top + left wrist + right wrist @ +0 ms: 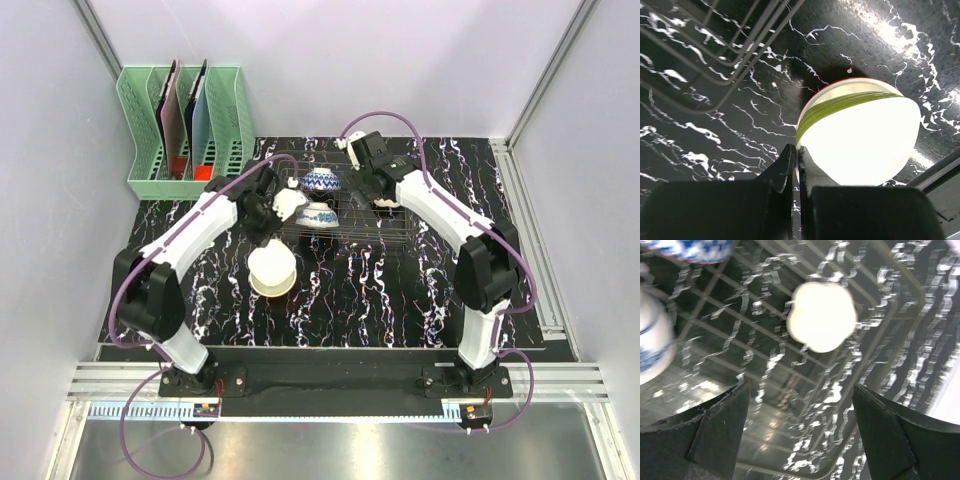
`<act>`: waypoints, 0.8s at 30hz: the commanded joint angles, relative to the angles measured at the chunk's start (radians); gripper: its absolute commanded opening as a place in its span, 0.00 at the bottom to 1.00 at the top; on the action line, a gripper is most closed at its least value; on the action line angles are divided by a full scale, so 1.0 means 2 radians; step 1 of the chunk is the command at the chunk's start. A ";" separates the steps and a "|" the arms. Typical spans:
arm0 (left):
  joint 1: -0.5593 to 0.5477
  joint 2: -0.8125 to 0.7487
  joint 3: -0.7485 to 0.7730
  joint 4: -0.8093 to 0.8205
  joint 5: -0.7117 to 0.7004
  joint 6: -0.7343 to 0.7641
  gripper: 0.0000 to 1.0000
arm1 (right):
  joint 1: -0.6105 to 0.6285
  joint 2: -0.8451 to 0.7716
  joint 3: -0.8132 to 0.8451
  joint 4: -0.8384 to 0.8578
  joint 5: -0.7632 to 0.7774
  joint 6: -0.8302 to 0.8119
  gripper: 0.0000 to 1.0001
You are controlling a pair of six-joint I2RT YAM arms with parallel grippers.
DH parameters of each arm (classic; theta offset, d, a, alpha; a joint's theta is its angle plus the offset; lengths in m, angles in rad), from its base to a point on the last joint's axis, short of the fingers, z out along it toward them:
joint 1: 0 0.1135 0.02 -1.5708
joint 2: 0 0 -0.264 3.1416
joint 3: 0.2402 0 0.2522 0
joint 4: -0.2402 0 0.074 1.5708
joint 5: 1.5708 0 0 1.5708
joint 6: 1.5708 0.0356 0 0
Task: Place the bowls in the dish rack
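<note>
Off the dish rack's (390,225) left end, the left gripper (798,149) sat closed at the stacked bowls' (860,140) rim. The right gripper (800,387) gaped wide above the rack.

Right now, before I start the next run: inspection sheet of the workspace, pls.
Surface: black white-veined tabletop.
Job's things: two blue-patterned bowls in the wire dish rack; bowl stack on the table outside it, apparently right side up.
Clutter: mint-green slotted holder holding flat items, back left.
Grippers: left gripper shut, beside the stack; right gripper open above the rack.
Cables: purple cables loop along both arms.
Surroundings: pale enclosure walls, aluminium rails.
</note>
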 commanded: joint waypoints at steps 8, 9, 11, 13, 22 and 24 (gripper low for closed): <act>0.044 -0.062 0.026 0.030 0.154 -0.001 0.00 | -0.051 -0.086 0.029 -0.054 -0.436 0.098 0.97; 0.045 -0.065 0.023 0.036 0.165 0.001 0.00 | -0.057 -0.087 0.023 -0.053 -0.467 0.104 0.97; 0.045 -0.074 0.021 0.059 0.193 -0.003 0.00 | -0.066 -0.086 0.017 -0.050 -0.540 0.120 0.98; 0.045 -0.080 0.023 0.082 0.210 -0.008 0.00 | -0.067 -0.081 0.008 -0.043 -0.577 0.127 0.99; 0.022 -0.090 0.052 0.149 0.249 -0.030 0.00 | -0.068 -0.035 -0.014 -0.005 -0.754 0.197 1.00; 0.014 -0.094 0.048 0.160 0.247 -0.028 0.00 | -0.068 -0.028 -0.018 0.004 -0.771 0.203 1.00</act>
